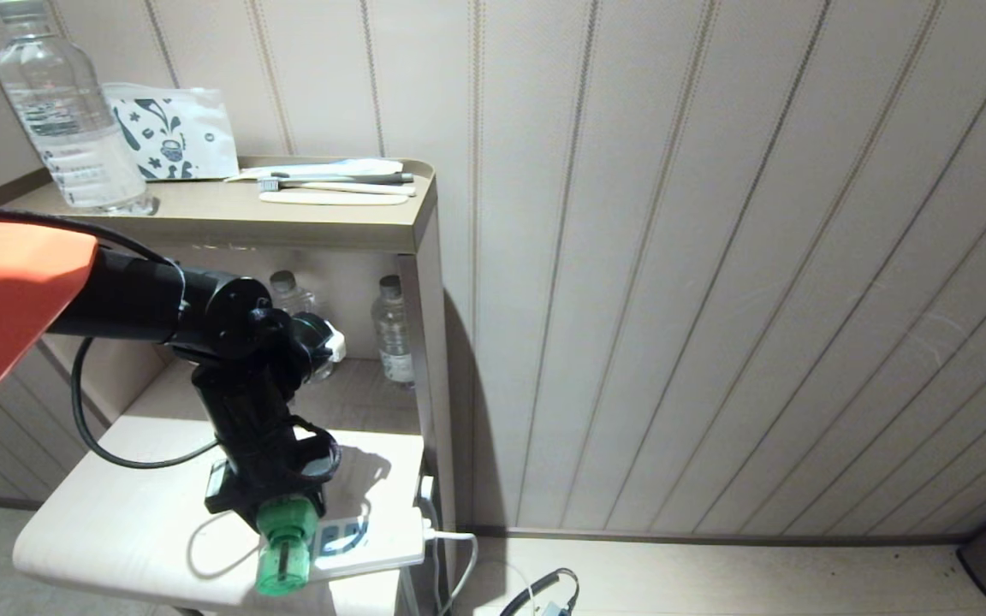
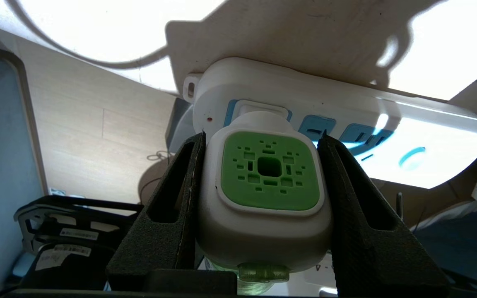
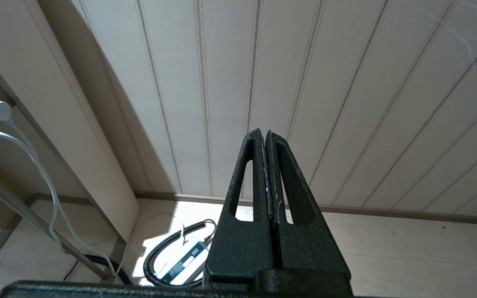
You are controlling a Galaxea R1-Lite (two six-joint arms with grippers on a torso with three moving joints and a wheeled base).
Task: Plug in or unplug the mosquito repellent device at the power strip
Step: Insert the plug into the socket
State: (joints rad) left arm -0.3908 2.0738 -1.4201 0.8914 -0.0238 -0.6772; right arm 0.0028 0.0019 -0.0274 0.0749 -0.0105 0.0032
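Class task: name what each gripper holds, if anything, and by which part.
The left gripper holds the mosquito repellent device by the two opposite sides of its white head. The right gripper is shut on nothing.

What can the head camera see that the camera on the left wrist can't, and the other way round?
Only the head view shows the cabinet top with a water bottle and two more bottles below.

Only the left wrist view shows the green vented face and the left gripper's fingers pressed on both sides of the white head.

Both show the mosquito repellent device at the power strip, held by the left gripper.
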